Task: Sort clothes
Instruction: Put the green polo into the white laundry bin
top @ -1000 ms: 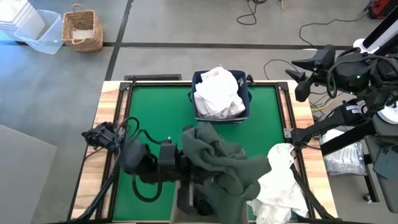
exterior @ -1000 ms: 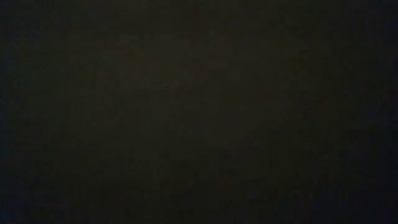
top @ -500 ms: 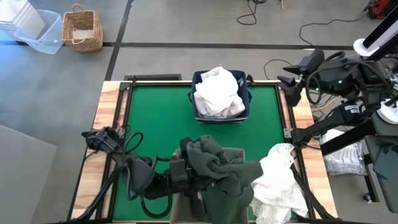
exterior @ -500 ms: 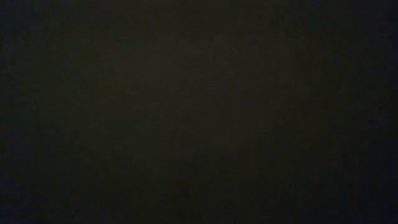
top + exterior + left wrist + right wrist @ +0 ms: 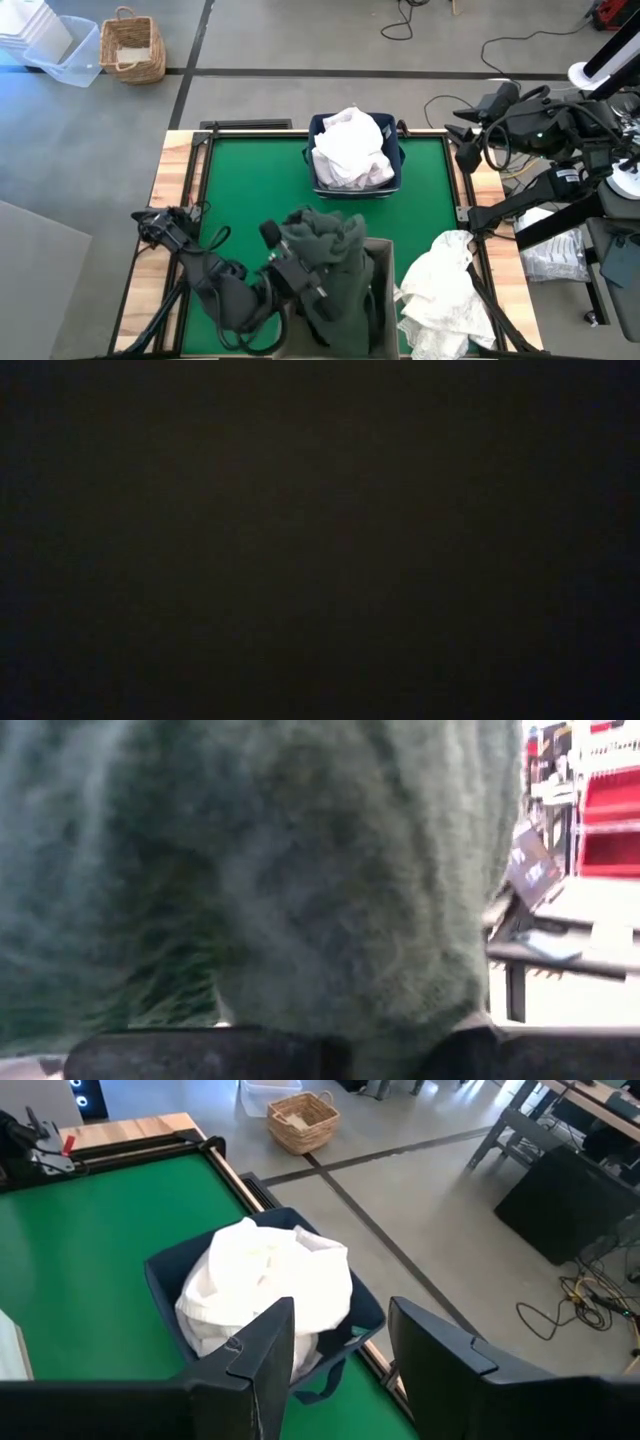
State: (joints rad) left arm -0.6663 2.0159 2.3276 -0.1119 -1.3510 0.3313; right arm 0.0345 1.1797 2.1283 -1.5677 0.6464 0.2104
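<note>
A dark green garment (image 5: 325,245) is bunched up near the table's front edge, over the left side of the beige bin (image 5: 383,290). My left gripper (image 5: 298,265) is shut on it, and its fabric (image 5: 300,870) fills the left wrist view. A white garment (image 5: 445,295) lies crumpled on the mat to the right of the beige bin. The navy bin (image 5: 395,165) at the far middle is heaped with white clothes (image 5: 265,1285). My right gripper (image 5: 340,1350) hovers open past the table's far right corner (image 5: 465,140). The low view is dark. My left gripper has a bunch of the dark green garment pinched between its two fingers (image 5: 385,1045); how many layers I cannot tell. The fingers come roughly level from the table's left. The garment is heaped around the gripper and drapes down over the beige bin's left side.
Bare green mat (image 5: 250,180) lies between the two bins and on the left. Off the table, a wicker basket (image 5: 130,45) and a clear tub (image 5: 60,50) stand on the floor, and cables trail at the far right.
My left gripper has rolled its wrist and sunk, still shut on the green garment. The garment, spread out toward the white one a second ago, is now gathered into a heap over the beige bin, uncovering more of the white garment.
</note>
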